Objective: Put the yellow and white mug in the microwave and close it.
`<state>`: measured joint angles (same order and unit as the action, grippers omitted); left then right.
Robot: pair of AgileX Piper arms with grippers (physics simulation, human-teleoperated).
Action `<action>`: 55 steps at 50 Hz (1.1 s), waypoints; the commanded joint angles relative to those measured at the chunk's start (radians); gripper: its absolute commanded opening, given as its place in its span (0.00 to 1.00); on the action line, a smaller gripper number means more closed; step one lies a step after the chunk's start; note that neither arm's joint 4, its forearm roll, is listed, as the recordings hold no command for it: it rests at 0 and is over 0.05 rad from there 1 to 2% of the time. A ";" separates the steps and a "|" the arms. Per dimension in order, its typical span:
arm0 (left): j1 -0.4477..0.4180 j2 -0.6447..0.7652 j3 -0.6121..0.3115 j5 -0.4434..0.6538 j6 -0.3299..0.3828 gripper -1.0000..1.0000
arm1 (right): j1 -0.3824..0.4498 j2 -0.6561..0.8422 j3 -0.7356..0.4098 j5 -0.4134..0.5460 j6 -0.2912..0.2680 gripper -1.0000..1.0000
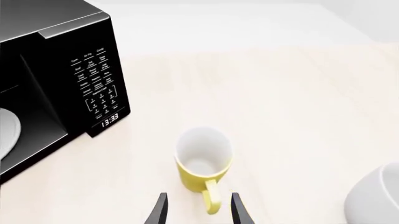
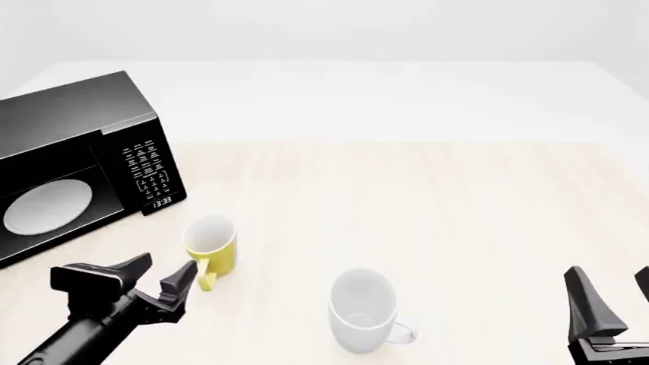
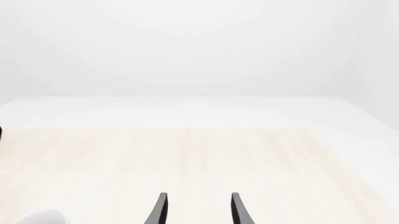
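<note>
1. Yellow and white mug (image 2: pixel 210 243): upright on the pale wooden table (image 2: pixel 426 198), near the front-right corner of the microwave (image 2: pixel 81 163); its white inside faces up and its yellow handle (image 2: pixel 204 275) points toward the arms' side of the table.
2. Left gripper (image 2: pixel 163 277): jaws spread apart and holding nothing, hovering just on the near side of the mug. In the left wrist view the two dark fingertips (image 1: pixel 160 207) flank the handle (image 1: pixel 212 200) with a gap on either side; contact cannot be confirmed.
3. Microwave: black box at the table's left, door open, so that the round white turntable plate (image 2: pixel 45 205) shows inside. The white-lettered keypad (image 2: pixel 150 166) and the small display (image 2: pixel 163 201) face the mug. The mug stands outside the cavity, apart from the cabinet.
4. Larger white mug (image 2: pixel 365 308): upright, to the right of the yellow mug and nearer the arms, well apart from both grippers.
5. Right gripper (image 2: pixel 613 304): at the lower right edge of the front view, fingers parted and empty, over bare table far from the yellow mug.
</note>
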<state>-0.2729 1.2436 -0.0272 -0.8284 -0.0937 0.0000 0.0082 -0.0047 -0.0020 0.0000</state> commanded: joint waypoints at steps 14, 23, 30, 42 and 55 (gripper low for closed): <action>-0.017 0.309 -0.021 -0.219 -0.034 1.00 | 0.000 0.000 0.000 0.000 0.000 1.00; -0.013 0.420 -0.048 -0.264 -0.027 1.00 | 0.000 -0.001 0.000 0.000 0.000 1.00; -0.010 0.489 -0.059 -0.298 -0.029 1.00 | 0.000 -0.001 0.000 0.000 0.000 1.00; -0.014 0.585 -0.083 -0.330 -0.032 1.00 | 0.000 -0.001 0.000 0.000 0.001 1.00; -0.012 0.615 -0.086 -0.346 -0.051 0.00 | 0.000 -0.001 0.000 0.000 0.000 1.00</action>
<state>-0.3263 1.8251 -0.1304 -1.1366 -0.1436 -0.0001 0.0082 -0.0047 -0.0020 -0.0001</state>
